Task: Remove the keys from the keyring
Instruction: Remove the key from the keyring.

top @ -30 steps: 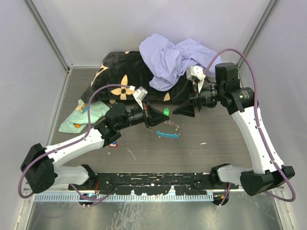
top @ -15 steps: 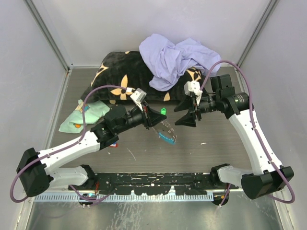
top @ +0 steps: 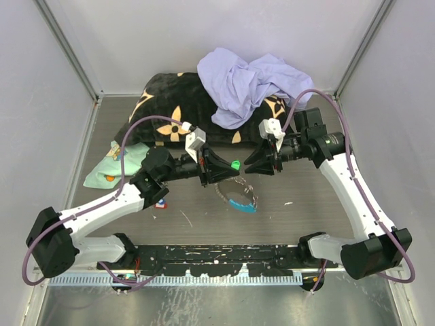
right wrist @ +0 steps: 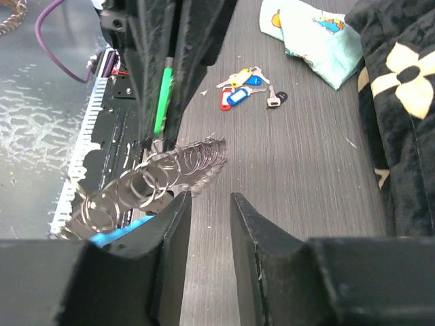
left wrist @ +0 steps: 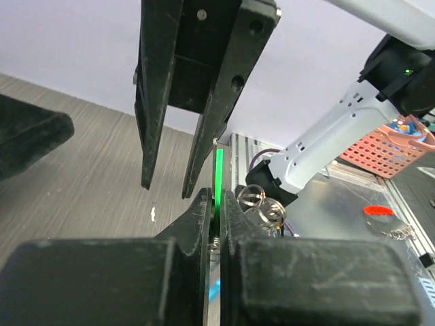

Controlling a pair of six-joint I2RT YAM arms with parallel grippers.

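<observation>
My left gripper (top: 229, 166) is shut on a key with a green tag (top: 235, 164), held above the table; the tag's edge stands up between the pads in the left wrist view (left wrist: 217, 178). The keyring (top: 238, 193), a silver chain with a light-blue crescent, hangs below that key. Its rings show in the left wrist view (left wrist: 262, 204) and the right wrist view (right wrist: 170, 170). My right gripper (top: 249, 165) is open and empty, tip to tip with the left one, with the chain just beside its left finger (right wrist: 163, 231). The green tag (right wrist: 162, 102) shows beyond it.
Loose keys with yellow, blue and red tags (right wrist: 241, 87) lie on the table, also in the top view (top: 161, 202). A mint-green cloth (top: 119, 163) lies at the left. A black flowered pillow (top: 170, 109) with a lavender cloth (top: 245, 78) fills the back.
Both grippers have moved toward each other until their tips nearly meet. The left one has kept the green key, and the chain has swung beneath it.
</observation>
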